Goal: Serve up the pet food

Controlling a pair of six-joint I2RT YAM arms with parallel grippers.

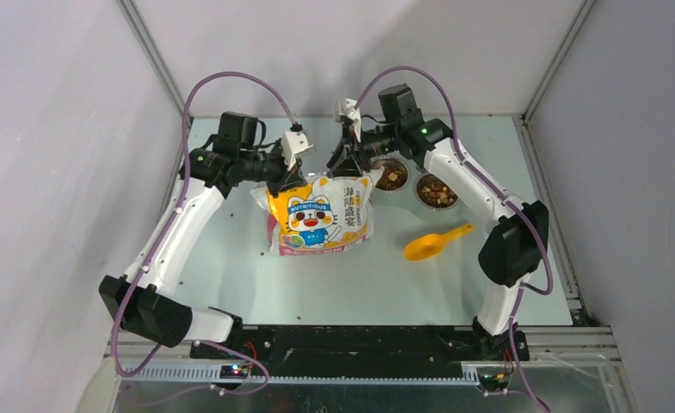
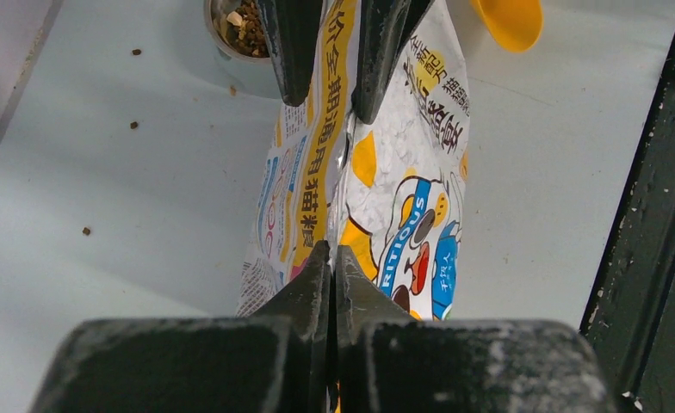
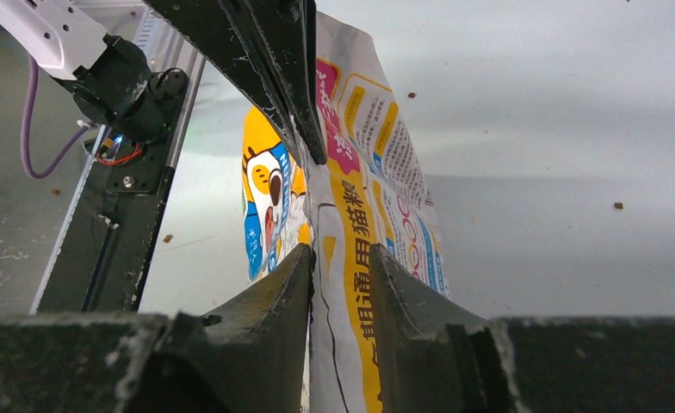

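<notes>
In the left wrist view the bowl [image 2: 222, 62], upper left, is cut by the top edge and partly covered by a finger of the right gripper [image 2: 327, 110]; its kibble [image 2: 246, 26] shows only as a sliver. The scoop [image 2: 510, 21], upper right, loses its handle past the top edge. The bag [image 2: 386, 198] has its rim hidden inside the left gripper [image 2: 332, 249]. Whether the right gripper's pads touch the bag is unclear.

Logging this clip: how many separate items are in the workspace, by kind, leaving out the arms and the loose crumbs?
Cat-food bag: 1
Metal bowls: 2
Yellow scoop: 1
Total: 4
</notes>
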